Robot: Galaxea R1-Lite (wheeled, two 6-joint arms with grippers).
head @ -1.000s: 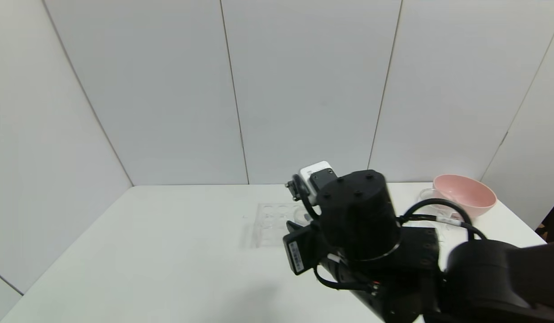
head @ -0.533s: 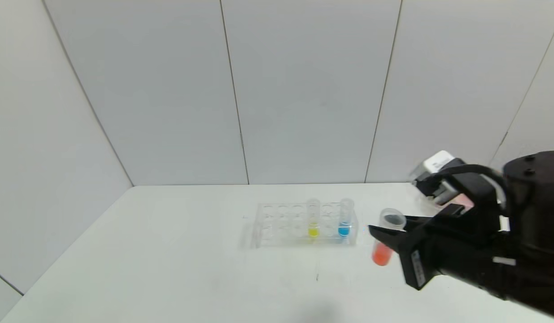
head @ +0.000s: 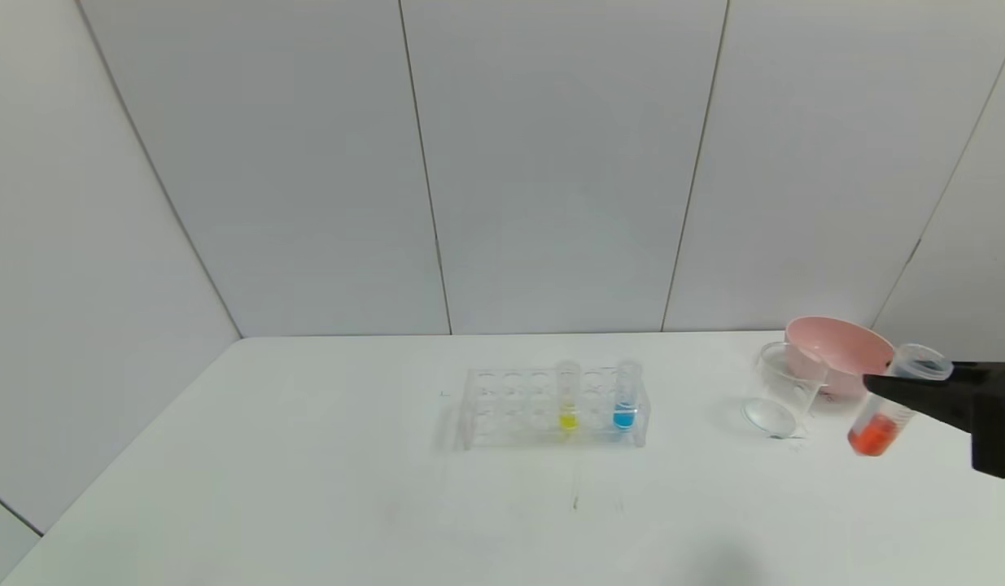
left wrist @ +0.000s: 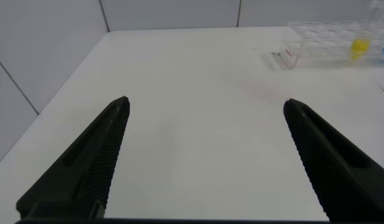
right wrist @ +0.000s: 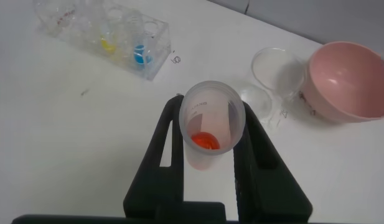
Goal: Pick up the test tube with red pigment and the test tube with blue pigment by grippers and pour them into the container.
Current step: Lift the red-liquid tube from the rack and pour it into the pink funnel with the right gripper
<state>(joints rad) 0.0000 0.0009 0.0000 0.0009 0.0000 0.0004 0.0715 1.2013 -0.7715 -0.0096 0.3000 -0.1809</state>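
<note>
Spill risk: likely if the test tube with red pigment [head: 889, 403] tips before its rim is over the container [head: 783, 391]; liquid would land on the table [head: 307, 456].
Wrong vessel: possible, since the pink bowl [head: 844, 352] sits just behind the container, far right, and has the wider mouth.
Knock risk: container light and narrow; a low sideways approach could clip its wall and topple it.
Slip risk: tube clamped just below the wider rim only; rotation for the pour may let it swivel between the fingers.
Right gripper [right wrist: 209, 134]: closed around the red tube near its top, at the right edge of the head view, right of the container and nearer than the bowl.
Tube pose: held above the table, leaning slightly, mouth up, red liquid pooled at the bottom.
Left gripper [left wrist: 204, 155]: spread wide, nothing between the fingers, low over bare table at the left; absent from the head view.
Test tube with blue pigment [head: 626, 397]: upright in the clear rack [head: 551, 407] at mid-table, right of a yellow tube [head: 567, 399].
Progress: judged as carry toward the first pour; blue tube not yet touched.
</note>
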